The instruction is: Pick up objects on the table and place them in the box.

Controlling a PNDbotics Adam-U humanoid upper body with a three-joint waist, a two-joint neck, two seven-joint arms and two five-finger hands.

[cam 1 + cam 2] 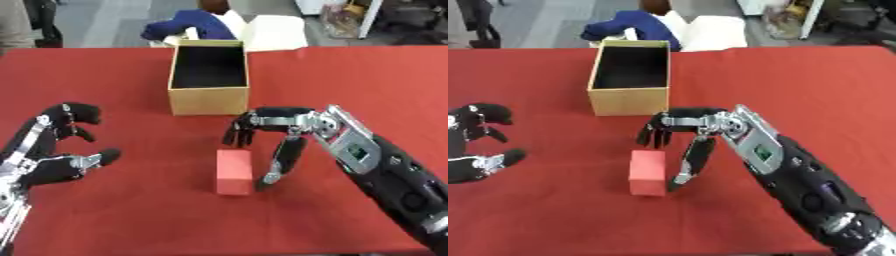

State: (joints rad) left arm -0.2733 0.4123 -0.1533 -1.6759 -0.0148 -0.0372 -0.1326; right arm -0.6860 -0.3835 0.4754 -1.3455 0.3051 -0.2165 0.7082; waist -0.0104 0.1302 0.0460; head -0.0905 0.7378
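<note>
Red cloth covers the tabletop [367,80]. A small red block [234,172] stands on it near the middle, a bit closer to the front edge. The right hand [284,125] hangs just over and beside the block. Its fingers [238,135] are spread and bent down past the far end of the block, and its thumb [278,167] points down close by the block's right side. It is not pinching the block. A tan box [208,100] with a dark inside sits open behind the block, toward the far edge. The left hand [52,155] hovers by the left edge with its fingers curled and holding nothing.
</note>
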